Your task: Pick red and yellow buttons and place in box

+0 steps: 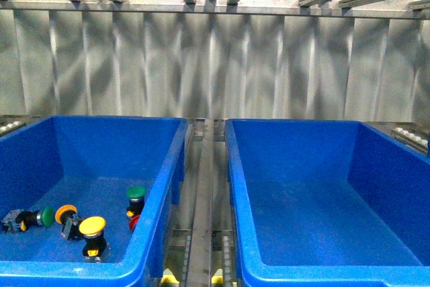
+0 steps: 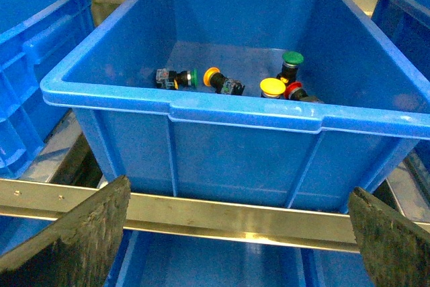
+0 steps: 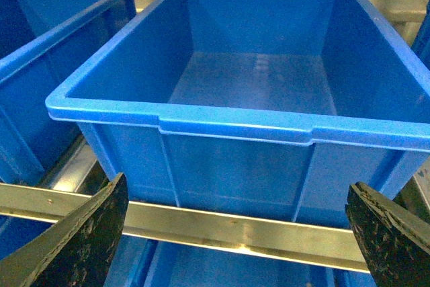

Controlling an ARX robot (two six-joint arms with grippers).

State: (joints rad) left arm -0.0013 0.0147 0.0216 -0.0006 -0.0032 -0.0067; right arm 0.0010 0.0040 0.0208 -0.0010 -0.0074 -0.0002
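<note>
Left claw (image 2: pixel 238 186) and right claw (image 3: pixel 235 181) both gape wide, empty

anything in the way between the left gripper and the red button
Yes. The left crate's near wall stands between the open left gripper and the red button, so the reach likely has to go over the rim. Inside, a yellow button sits right beside it and a green button stands just behind.
</note>
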